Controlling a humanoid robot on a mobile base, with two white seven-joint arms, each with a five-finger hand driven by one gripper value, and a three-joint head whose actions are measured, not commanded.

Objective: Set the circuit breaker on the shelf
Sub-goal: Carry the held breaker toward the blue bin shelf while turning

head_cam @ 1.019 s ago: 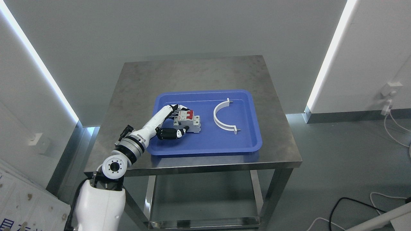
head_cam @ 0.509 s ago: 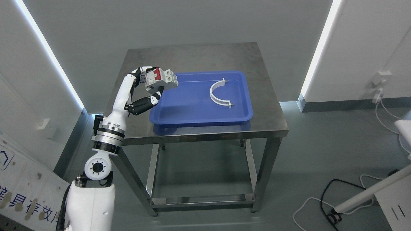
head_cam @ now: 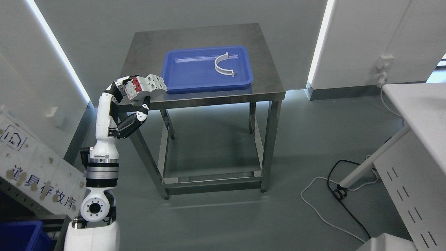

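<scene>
My left hand [head_cam: 134, 96] is shut on the circuit breaker [head_cam: 146, 88], a grey block with red switches. It holds the breaker in the air, level with the steel table's [head_cam: 209, 94] front left corner and clear of the blue tray [head_cam: 181, 75]. The left arm rises from the lower left of the picture. My right arm is out of view. No shelf shows plainly; a tilted white sign panel [head_cam: 31, 167] with a rack edge stands at the far left.
A white curved bracket [head_cam: 223, 66] lies in the tray. A white table [head_cam: 418, 115] with a slanted leg stands at right. Cables [head_cam: 334, 195] lie on the floor by it. A blue bin [head_cam: 21, 235] sits at the lower left corner.
My left hand lifted the breaker out of the tray and carried it left, off the table's edge. The camera has backed away and turned, so the table looks smaller and higher.
</scene>
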